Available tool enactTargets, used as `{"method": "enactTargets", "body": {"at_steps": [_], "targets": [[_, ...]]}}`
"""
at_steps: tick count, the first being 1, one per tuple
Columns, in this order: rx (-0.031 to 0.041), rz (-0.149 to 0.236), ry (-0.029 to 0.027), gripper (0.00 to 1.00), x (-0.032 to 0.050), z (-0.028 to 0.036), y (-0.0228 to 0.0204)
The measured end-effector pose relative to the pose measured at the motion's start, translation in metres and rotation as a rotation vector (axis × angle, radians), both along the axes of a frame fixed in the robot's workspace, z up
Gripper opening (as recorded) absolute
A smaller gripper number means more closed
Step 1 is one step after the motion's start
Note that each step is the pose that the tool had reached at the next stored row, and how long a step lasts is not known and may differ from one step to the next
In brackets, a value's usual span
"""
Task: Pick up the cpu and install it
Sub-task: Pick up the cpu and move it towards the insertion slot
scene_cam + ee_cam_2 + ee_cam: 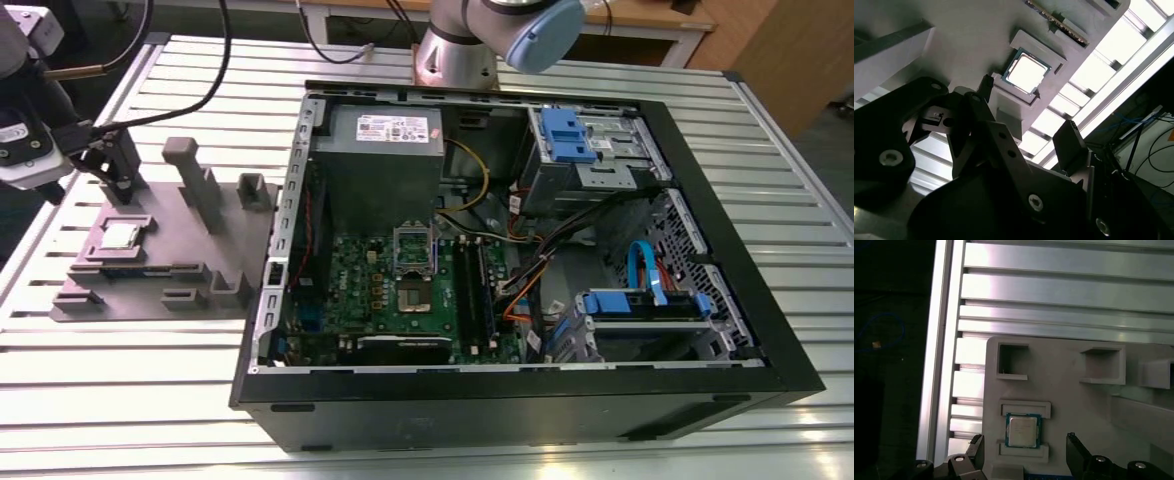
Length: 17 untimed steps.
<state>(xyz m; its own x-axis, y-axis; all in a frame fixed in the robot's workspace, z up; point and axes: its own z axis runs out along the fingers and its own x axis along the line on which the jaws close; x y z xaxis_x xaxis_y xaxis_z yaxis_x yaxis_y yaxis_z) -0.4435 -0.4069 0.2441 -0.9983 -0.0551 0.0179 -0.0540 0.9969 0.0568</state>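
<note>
The small, flat, silver-topped square cpu (1023, 430) sits in its recess on the purple-grey plastic tray (1079, 410), untouched. Above that tray hovers the gripper (1024, 439), its black fingers (1072, 440) spread wide and empty. The cpu is lined up squarely between them.

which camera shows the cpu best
The first wrist view: the cpu lies square-on and unblocked in its tray recess. The second wrist view sees it slanted and glared; the exterior view shows it from afar.
</note>
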Motion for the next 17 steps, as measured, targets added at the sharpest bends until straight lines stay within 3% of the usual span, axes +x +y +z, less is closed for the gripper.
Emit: {"method": "enactTargets", "body": {"at_steps": [17], "targets": [[0.0001,0.002,-0.0002,0.75,0.0001,-0.0171,-0.0036]]}}
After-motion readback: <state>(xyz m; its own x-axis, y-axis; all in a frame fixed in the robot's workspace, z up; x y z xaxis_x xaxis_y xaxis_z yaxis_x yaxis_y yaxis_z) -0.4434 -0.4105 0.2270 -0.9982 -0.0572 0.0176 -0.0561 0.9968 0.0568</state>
